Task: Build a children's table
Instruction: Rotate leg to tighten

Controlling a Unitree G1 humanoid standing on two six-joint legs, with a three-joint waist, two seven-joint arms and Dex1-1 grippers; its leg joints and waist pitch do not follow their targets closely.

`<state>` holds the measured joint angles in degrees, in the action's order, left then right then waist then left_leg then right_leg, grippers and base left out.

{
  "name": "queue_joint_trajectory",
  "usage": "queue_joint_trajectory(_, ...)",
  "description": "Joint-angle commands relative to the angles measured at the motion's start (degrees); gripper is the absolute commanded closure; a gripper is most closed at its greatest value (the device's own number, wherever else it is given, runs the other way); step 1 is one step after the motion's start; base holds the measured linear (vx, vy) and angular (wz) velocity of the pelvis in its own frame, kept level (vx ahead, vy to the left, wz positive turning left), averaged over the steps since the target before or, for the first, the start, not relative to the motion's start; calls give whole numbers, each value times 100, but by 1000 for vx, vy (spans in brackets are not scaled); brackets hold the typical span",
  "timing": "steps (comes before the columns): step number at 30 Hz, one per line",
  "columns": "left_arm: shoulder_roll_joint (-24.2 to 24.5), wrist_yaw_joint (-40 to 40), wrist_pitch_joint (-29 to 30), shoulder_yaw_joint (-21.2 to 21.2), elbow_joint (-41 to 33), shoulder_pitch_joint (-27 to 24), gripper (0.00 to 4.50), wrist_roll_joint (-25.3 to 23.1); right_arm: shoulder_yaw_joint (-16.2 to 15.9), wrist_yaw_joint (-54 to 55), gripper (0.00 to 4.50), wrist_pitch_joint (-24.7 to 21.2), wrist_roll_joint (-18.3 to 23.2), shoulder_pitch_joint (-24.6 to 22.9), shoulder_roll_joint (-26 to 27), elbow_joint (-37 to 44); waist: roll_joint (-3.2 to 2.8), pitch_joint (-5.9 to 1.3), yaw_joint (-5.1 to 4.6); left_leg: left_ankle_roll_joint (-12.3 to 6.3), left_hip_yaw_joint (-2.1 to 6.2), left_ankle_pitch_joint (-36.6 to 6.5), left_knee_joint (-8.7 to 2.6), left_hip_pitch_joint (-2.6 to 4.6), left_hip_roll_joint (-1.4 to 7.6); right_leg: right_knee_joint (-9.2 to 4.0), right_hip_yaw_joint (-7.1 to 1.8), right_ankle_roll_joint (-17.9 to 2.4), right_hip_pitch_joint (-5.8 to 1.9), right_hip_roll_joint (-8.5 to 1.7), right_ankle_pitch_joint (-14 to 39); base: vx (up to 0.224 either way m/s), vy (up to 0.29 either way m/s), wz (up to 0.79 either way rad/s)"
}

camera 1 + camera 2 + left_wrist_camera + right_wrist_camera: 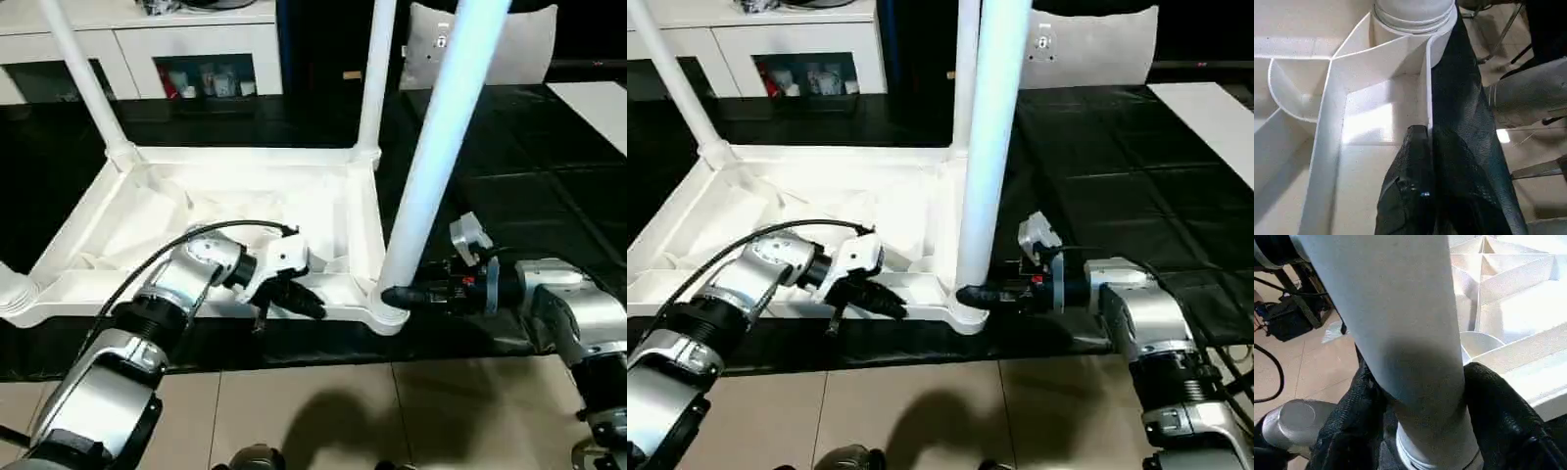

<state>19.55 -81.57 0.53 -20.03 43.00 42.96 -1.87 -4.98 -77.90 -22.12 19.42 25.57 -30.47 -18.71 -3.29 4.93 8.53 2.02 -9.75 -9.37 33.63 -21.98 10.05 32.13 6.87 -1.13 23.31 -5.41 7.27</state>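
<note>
The right gripper [394,295] had its two black fingers [1501,416] around the bottom of the near right leg [431,157], touching it on both sides, where the leg stood in its corner socket [384,315]. The left gripper [312,304] was closed, and its fingers lay against the near wall [1426,83] of the table top [147,211]. The top lay upside down on a black mat [509,196], with two more legs [375,73] upright at the far corners.
</note>
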Motion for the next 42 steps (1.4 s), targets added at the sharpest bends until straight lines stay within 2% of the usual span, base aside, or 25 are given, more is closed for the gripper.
queue_joint_trajectory(1,-176,492,332,98,-19,29,450,-6,-80,122,236,-374,239,-109,160,404,85,-463,-19,-357,96,-1499,-401,128,365,-373,-320,-1072,-306,-441,2276,0,0,0)
queue_joint_trajectory(3,-295,794,555,205,2,70,450,17,-38,504,240,-509,165,-100,304,458,91,-442,-32,-335,97,-1545,-410,120,356,-389,-312,-1040,-300,-437,2430,0,0,0)
queue_joint_trajectory(5,-518,1373,941,373,18,139,450,22,-11,1290,241,-620,-106,-40,601,433,86,-423,-62,-192,110,-1698,-415,148,350,-415,-298,-972,-266,-441,2713,0,0,0)
queue_joint_trajectory(7,-649,1703,1158,463,15,177,450,30,33,1834,242,-718,-276,38,800,350,97,-370,-141,-73,139,-2020,-421,169,293,-526,-234,-655,-257,-446,3436,0,0,0)
queue_joint_trajectory(8,-861,2325,1427,635,54,252,450,37,218,2679,243,-973,-410,188,1136,178,117,-366,-165,-60,146,-2081,-420,175,284,-549,-220,-578,-257,-446,3546,0,0,0)
queue_joint_trajectory(9,-904,2438,1490,670,59,267,450,46,252,2840,246,-1024,-435,212,1198,154,98,-349,-240,5,158,-2245,-421,200,277,-570,-195,-531,-225,-429,3666,0,0,0)
queue_joint_trajectory(10,-1104,2976,1764,826,94,331,450,67,422,3624,246,-1162,-593,342,1491,-53,102,-339,-319,58,177,-2388,-405,200,259,-597,-157,-435,-227,-429,3811,0,0,0)
queue_joint_trajectory(11,-1234,3265,1906,913,99,361,450,83,545,4153,246,-1151,-688,437,1686,-236,100,-340,-344,60,187,-2454,-399,215,239,-630,-123,-372,-225,-427,3905,0,0,0)
queue_joint_trajectory(12,-1311,3410,1973,959,96,375,450,96,625,4474,246,-1104,-736,497,1805,-362,84,-332,-415,71,191,-2545,-389,235,233,-670,-89,-280,-210,-428,3994,0,0,0)
queue_joint_trajectory(13,-1410,3582,2054,1017,87,391,450,111,729,4882,246,-1033,-796,574,1958,-524,82,-331,-492,54,217,-2625,-394,207,230,-704,-40,-180,-246,-422,4004,0,0,0)
queue_joint_trajectory(14,-1580,3797,2088,1109,72,409,450,169,874,5339,246,-678,-787,682,2191,-780,48,-319,-510,41,221,-2684,-408,216,235,-731,-25,-135,-245,-421,3985,0,0,0)
queue_joint_trajectory(15,-1684,3892,2094,1141,34,402,450,185,940,5539,246,-454,-774,732,2338,-895,43,-339,-592,-3,224,-2780,-418,213,243,-744,-8,-118,-257,-423,3847,0,0,0)
queue_joint_trajectory(16,-1797,4087,2080,1167,-2,393,450,161,983,5707,246,-242,-793,768,2501,-973,57,-345,-632,-50,234,-2774,-443,188,258,-737,-8,-133,-279,-419,3652,0,0,0)
queue_joint_trajectory(17,-1823,4168,2043,1153,-9,389,450,124,973,5711,246,-194,-813,776,2548,-993,48,-358,-638,-72,229,-2741,-456,193,265,-731,-30,-169,-275,-415,3508,0,0,0)
queue_joint_trajectory(18,-1842,4194,2035,1139,-32,375,450,109,934,5685,246,-142,-847,783,2564,-1022,60,-390,-656,-146,220,-2541,-473,153,269,-681,-77,-303,-308,-430,3137,0,0,0)
queue_joint_trajectory(20,-1874,4204,2063,1112,-135,322,450,91,886,5682,193,-99,-962,780,2574,-1003,99,-386,-634,-273,168,-2139,-482,112,270,-601,-171,-613,-290,-426,2584,0,0,0)
queue_joint_trajectory(22,-1866,4214,2109,1055,-249,254,450,57,924,5655,177,-90,-957,762,2610,-915,121,-400,-600,-382,131,-1802,-463,80,252,-541,-224,-793,-307,-434,2314,0,0,0)
queue_joint_trajectory(24,-1828,4139,2094,1013,-331,195,450,43,891,5537,170,-9,-924,720,2581,-842,122,-393,-590,-462,112,-1634,-455,69,254,-512,-250,-886,-309,-427,2212,0,0,0)
queue_joint_trajectory(25,-1790,4069,2098,993,-385,156,450,41,815,5377,147,56,-921,667,2519,-772,125,-398,-570,-505,99,-1545,-446,76,259,-500,-258,-920,-312,-430,2151,0,0,0)
queue_joint_trajectory(30,-1525,3682,1676,863,-478,17,450,8,650,4751,114,278,-853,468,2157,-574,143,-389,-523,-602,83,-1357,-426,58,243,-484,-270,-863,-320,-412,2229,0,0,0)
queue_joint_trajectory(34,-1167,3076,1303,641,-504,-134,450,-63,489,3910,66,381,-863,335,1635,-414,139,-406,-480,-693,74,-1126,-412,58,269,-426,-286,-980,-318,-400,1886,0,0,0)
queue_joint_trajectory(35,-1167,3076,1303,641,-504,-134,450,-63,489,3910,66,381,-863,335,1635,-414,148,-407,-472,-694,77,-1100,-409,54,267,-424,-284,-992,-328,-399,1861,0,0,0)
queue_joint_trajectory(37,-922,2509,1060,465,-616,-243,450,-49,419,3268,66,349,-772,261,1300,-326,135,-405,-445,-752,83,-1052,-403,35,278,-392,-279,-1047,-341,-391,1779,0,0,0)
queue_joint_trajectory(41,-595,1789,718,166,-719,-332,450,-92,225,2336,66,498,-719,192,831,-315,111,-402,-402,-729,73,-1157,-409,51,310,-377,-279,-1120,-312,-380,1767,0,0,0)
queue_joint_trajectory(42,-574,1752,680,144,-709,-331,450,-101,207,2273,66,504,-707,187,799,-310,109,-393,-371,-694,61,-1236,-412,78,324,-392,-292,-1105,-297,-383,1862,0,0,0)
